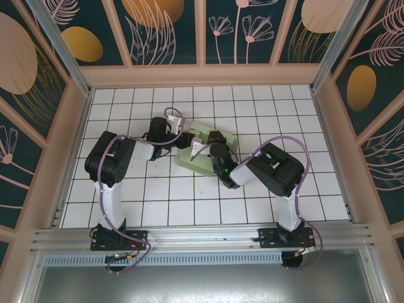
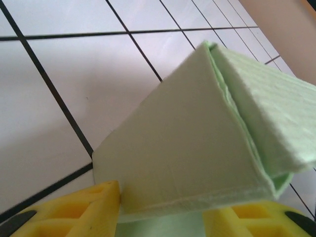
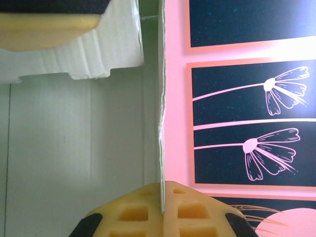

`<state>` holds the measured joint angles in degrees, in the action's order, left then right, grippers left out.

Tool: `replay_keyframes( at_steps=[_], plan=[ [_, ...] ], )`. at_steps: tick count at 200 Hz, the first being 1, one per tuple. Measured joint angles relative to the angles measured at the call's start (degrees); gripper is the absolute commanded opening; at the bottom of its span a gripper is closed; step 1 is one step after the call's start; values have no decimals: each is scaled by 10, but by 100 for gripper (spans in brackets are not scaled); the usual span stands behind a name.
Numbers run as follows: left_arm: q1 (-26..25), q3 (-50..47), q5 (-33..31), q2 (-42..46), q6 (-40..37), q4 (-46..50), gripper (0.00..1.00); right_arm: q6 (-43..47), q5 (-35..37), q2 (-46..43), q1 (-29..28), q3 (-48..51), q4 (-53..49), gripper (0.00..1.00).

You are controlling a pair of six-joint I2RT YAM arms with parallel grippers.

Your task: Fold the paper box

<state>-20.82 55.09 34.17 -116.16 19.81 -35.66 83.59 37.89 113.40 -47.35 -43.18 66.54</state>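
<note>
The paper box [image 1: 197, 161] is a pale mint-green card piece, partly folded up, lying on the white tiled floor at mid-table. My left gripper [image 1: 187, 140] comes at it from the left. In the left wrist view a folded wedge of the paper box [image 2: 197, 143] fills the gap between the yellow fingers [image 2: 79, 212], and the left gripper [image 2: 160, 221] is part open around it. My right gripper [image 1: 216, 151] reaches in from the right. In the right wrist view the right gripper [image 3: 162, 210] is shut on the thin upright edge of a paper box wall [image 3: 74, 148].
White tiled floor [image 1: 278, 120] lies all round the box. Peach-framed walls with dark floral panels [image 1: 170, 31] close the back and sides. An aluminium rail [image 1: 202, 237] runs along the near edge by the arm bases.
</note>
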Motion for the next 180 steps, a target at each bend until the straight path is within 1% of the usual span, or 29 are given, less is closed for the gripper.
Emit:
replay_keyframes(
  at_steps=[56,91,97,108,111,115,155,172,180],
  plan=[
    [-1,15,-9,-3,-3,-1,43,-28,0,-8,0,-7,-30,0],
    [-2,15,-20,-3,-3,-1,36,-44,0,-12,0,-15,-51,0],
    [-2,15,-22,-3,-3,-1,31,-47,1,-12,0,-17,-55,0],
    [-2,15,-25,-3,-7,-2,28,-50,2,-13,0,-19,-60,0],
    [-2,15,-27,-3,-9,-2,24,-51,2,-13,0,-20,-62,0],
    [-2,15,-29,-3,-9,-2,23,-51,3,-13,0,-21,-64,0],
    [-2,15,-37,-3,-18,-3,23,-66,9,-13,0,-27,-75,0],
    [-2,15,-39,-3,-19,-3,23,-84,8,-16,0,-29,-86,12],
    [-2,15,-43,-3,-20,-3,23,-95,1,-21,0,-29,-96,23]
  ],
)
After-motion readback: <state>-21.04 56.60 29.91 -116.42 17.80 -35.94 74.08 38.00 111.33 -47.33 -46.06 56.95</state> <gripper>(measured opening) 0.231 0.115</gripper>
